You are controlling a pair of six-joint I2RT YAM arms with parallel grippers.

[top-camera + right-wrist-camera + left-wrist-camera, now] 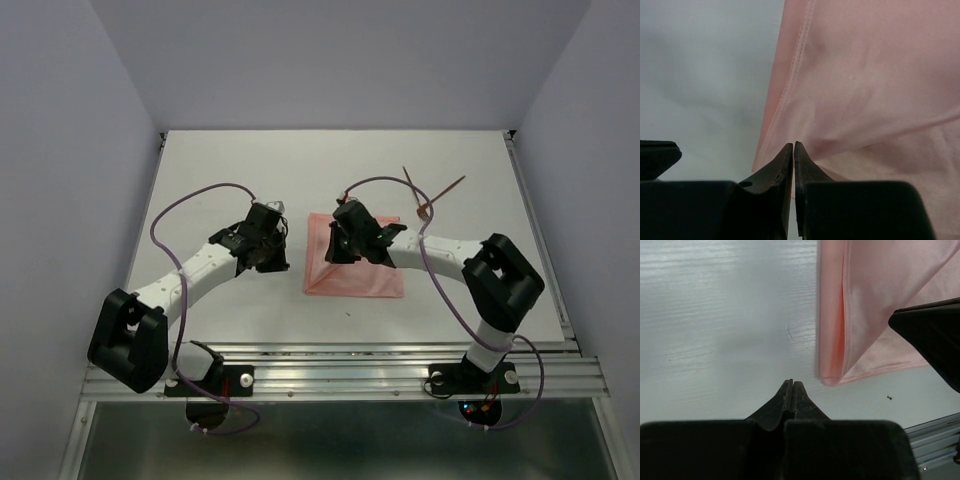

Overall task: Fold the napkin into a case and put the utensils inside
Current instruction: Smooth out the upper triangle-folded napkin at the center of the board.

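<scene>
**Right gripper** (793, 146): jaws closed to a thin slit, holding nothing, just above the napkin (865, 75). Creases fan outward from the tips across the salmon-pink cloth, whose stitched hem runs down toward the fingers.

**Left gripper** (791, 386): jaws pressed together with nothing between them, over bare white table (715, 315) just beside the napkin's near-left corner and not touching it. From the left wrist view the cloth shows two layers along that edge, the upper one turned over the lower. A dark part of the right gripper enters at the frame's right side.

**Overhead view:** the two grippers sit near each other at the table's centre, the left gripper (268, 245) just off the cloth's left edge and the right gripper (343, 240) over the middle of its left part. The napkin (365, 270) lies roughly square with a diagonal ridge running from the near-left corner toward the middle. The utensils (430, 200), two thin reddish-brown sticks, lie crossed on the table beyond the right forearm, apart from the napkin.
</scene>
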